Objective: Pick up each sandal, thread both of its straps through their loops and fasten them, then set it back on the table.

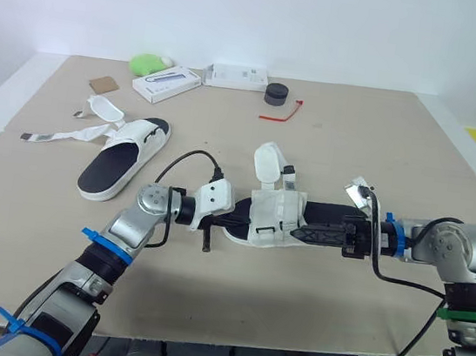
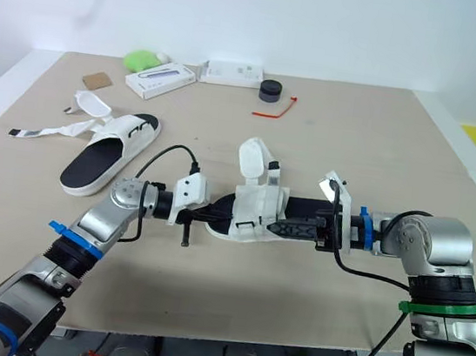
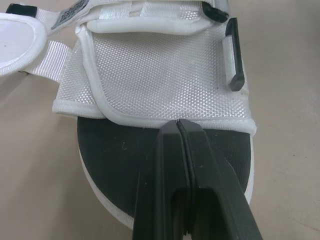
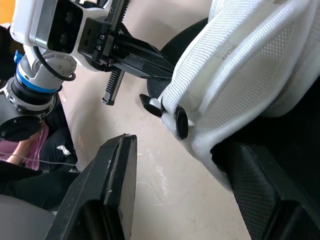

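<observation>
- The centre sandal (image 1: pixel 272 218) sits mid-counter between the two claws. It has a white mesh upper, a black footbed and a white sole. Whether its sole rests on the counter (image 1: pixel 383 144) cannot be told.
- One padded strap (image 1: pixel 268 160) of this sandal stands upright and loose above the upper. A black loop (image 3: pixel 234 55) lies at the side of the mesh.
- The left claw (image 3: pixel 178 125) has its two black fingers pressed together, with the tips over the footbed right at the rim of the mesh upper. It is unclear whether anything is pinched between them.
- The right claw (image 1: pixel 324 226) reaches in from the opposite end with its jaws spread wide. The edge of the upper lies between its fingers (image 4: pixel 112 190).
- The second sandal (image 1: pixel 121 163) lies well to the left on the counter, with its white straps (image 1: pixel 64 133) undone and trailing outward.
- Along the far edge are a green object (image 1: pixel 148 63), two white boxes (image 1: pixel 167 83) and a small black round item (image 1: pixel 276 93). A red tie (image 1: pixel 289 110) lies just in front of the round item.
</observation>
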Robot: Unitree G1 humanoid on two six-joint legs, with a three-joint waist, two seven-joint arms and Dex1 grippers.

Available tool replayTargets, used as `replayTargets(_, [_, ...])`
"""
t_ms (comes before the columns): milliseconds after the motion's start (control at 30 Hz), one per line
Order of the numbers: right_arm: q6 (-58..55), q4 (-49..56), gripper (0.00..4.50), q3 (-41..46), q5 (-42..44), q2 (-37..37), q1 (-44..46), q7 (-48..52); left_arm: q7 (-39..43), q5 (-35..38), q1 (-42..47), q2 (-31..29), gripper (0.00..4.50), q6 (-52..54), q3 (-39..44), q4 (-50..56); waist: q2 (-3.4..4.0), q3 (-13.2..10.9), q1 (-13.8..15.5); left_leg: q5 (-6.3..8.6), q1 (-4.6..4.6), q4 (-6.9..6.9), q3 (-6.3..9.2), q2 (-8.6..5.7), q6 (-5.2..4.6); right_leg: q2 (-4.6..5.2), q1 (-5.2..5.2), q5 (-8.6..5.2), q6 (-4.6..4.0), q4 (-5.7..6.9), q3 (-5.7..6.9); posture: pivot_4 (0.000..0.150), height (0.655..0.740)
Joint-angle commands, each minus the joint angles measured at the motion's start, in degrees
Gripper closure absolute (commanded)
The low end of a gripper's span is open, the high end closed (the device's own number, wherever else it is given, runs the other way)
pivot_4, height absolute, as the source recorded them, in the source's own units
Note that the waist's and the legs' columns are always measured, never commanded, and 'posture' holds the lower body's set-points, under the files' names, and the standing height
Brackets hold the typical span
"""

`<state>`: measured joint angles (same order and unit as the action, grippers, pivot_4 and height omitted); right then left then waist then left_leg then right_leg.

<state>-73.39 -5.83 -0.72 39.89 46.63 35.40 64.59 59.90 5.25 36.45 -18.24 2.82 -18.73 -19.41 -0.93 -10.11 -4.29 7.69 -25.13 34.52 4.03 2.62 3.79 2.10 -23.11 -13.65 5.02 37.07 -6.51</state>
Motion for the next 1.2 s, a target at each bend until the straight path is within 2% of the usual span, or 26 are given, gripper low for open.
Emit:
replayTargets(33, [1.26, 1.80, 1.55, 5.47, 2.30, 3.86, 0.52, 1.51, -1.08, -3.15, -2.07, -0.78, 4.50, 0.86, -1.35, -4.18, 0.00, 0.00, 0.01, -0.02, 0.00, 0.02, 0.00, 0.00, -0.03, 0.00, 0.00, 0.04, -0.01, 0.00, 0.00, 0.150, 0.7400])
replayTargets(200, [4.00, -0.78, 1.55, 6.54, 2.84, 9.33, 3.16, 6.42, -0.56, -2.19, -2.68, -0.66, 4.50, 0.98, -1.28, -3.52, 0.02, 0.02, -0.11, -0.06, 0.05, 0.02, -0.02, 0.01, -0.08, 0.02, 0.00, 0.10, 0.00, 0.00, 0.00, 0.150, 0.7400])
replayTargets(300, [5.78, -6.30, 1.55, 3.93, 0.07, 8.39, 9.39, 5.78, 0.15, -2.07, -2.83, -0.69, 4.50, 0.70, -1.33, -3.18, 0.05, 0.04, -0.28, -0.06, 0.14, 0.02, -0.05, 0.02, -0.07, 0.02, -0.02, 0.17, -0.08, 0.00, 0.00, 0.150, 0.7400])
replayTargets(500, [16.32, -26.65, 1.55, -7.16, -12.82, -1.27, 25.12, 5.36, 1.06, -2.29, -2.61, -0.87, 4.50, -0.13, -1.42, -3.32, 0.00, 0.08, -0.71, -0.06, 0.16, 0.00, -0.06, 0.02, -0.07, 0.02, -0.07, 0.22, -0.13, 0.00, -0.01, 0.150, 0.7400])
replayTargets(767, [27.87, -50.01, 1.55, -12.10, -23.08, -13.24, 38.62, 10.67, 1.51, -2.12, -3.59, -1.92, 4.50, 0.13, -0.89, -0.84, 0.08, 0.10, -0.20, -0.02, -0.01, -0.32, 0.05, 0.02, -0.01, -0.08, -0.19, 0.04, 0.13, 0.07, -0.01, 0.150, 0.7400])
replayTargets(900, [31.25, -55.95, 1.55, -11.89, -26.26, -16.72, 41.67, 12.71, 1.20, -2.15, -4.39, -2.63, 4.50, 0.79, -0.62, 0.90, 0.09, 0.11, -0.33, 0.00, 0.03, -0.34, 0.04, 0.03, 0.02, -0.10, -0.20, 0.02, 0.11, 0.11, -0.01, 0.150, 0.7400])
replayTargets(1200, [36.98, -64.94, 1.55, -7.85, -29.84, -23.70, 45.66, 9.33, 0.55, -2.25, -6.91, -4.89, 4.50, 3.28, -0.80, 6.13, 0.11, 0.11, -1.33, 0.00, 0.08, -0.37, 0.05, 0.07, 0.02, -0.15, -0.23, -0.01, 0.02, 0.24, -0.01, 0.150, 0.7400])
